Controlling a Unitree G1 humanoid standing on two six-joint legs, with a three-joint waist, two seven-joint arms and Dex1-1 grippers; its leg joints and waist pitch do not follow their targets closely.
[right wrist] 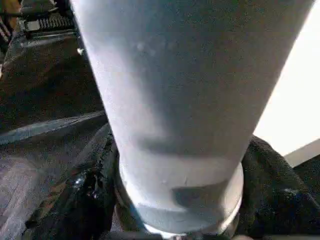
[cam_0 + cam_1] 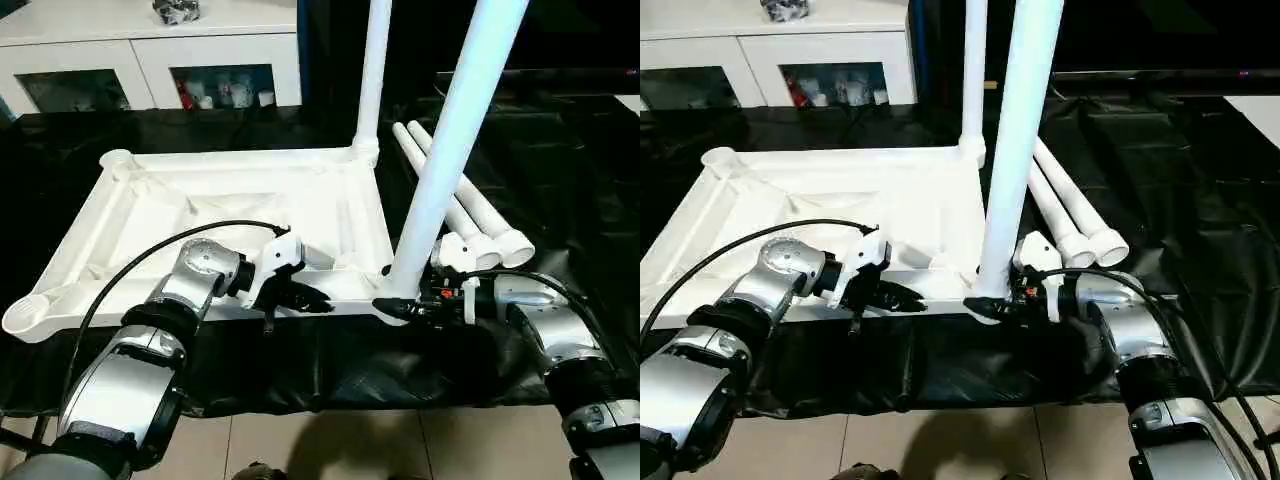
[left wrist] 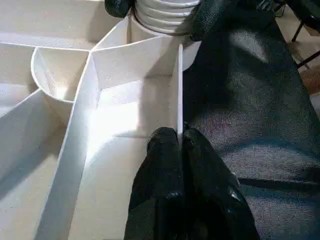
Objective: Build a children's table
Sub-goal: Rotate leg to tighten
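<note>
1. The tabletop lies upside down on the bench, which has a black cover. Its ribs face up.
2. The left claw is closed on the thin near rim of the tabletop. In the left wrist view its fingers pinch that rim from both sides. I think it holds the top steady.
3. The right claw is around the bottom of a leg. This leg stands in the near corner socket, just right of the left claw. Black fingers sit on both sides of its flared end. The claw is partly shut around the leg, but I cannot tell if it squeezes it tight.
4. A second leg stands up in the far corner socket, behind the right claw.
5. Two more legs lie side by side on the bench, just past the right claw. Nothing holds them.
6. Two sockets are empty, far to the left of the left claw: the near one and the far one.
7. So the job looks about half done. One leg looks in, and one is being fitted now.
8. Left to do: maybe screw this leg in more, put in the two other legs, then turn the table over.
</note>
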